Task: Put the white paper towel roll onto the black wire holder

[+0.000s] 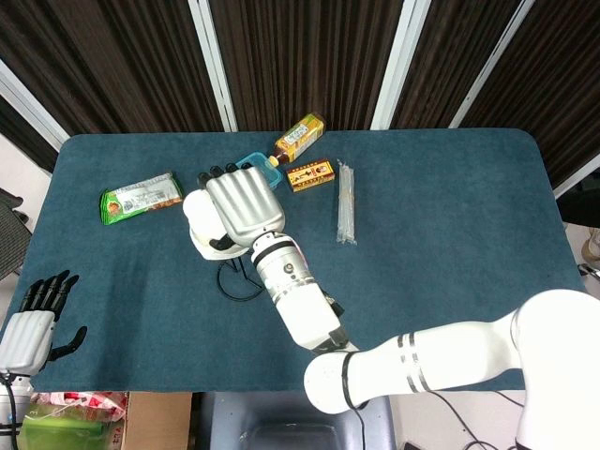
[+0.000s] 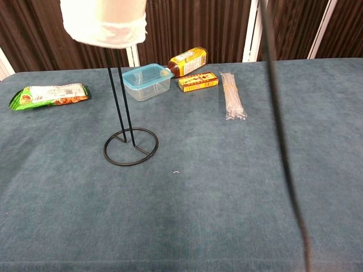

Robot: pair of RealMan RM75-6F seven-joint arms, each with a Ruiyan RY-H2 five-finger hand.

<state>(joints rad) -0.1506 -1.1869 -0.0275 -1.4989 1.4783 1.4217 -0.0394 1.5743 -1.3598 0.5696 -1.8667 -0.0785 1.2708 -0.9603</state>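
The white paper towel roll [image 2: 103,22] is held upright over the top of the black wire holder [image 2: 128,141], whose two thin posts show below it. In the head view my right hand [image 1: 242,203] grips the roll [image 1: 200,220] from its right side, leaving much of the holder's ring [image 1: 234,283] in view. My left hand [image 1: 34,323] hangs open over the table's near left corner, holding nothing. The right hand itself is out of the chest view; only a dark cable [image 2: 281,136] crosses there.
A green snack packet [image 1: 141,197] lies at the left. Behind the holder stand a blue plastic box [image 2: 146,81], a lying bottle [image 2: 187,60], a small orange carton [image 2: 198,81] and a clear bag of straws [image 2: 232,96].
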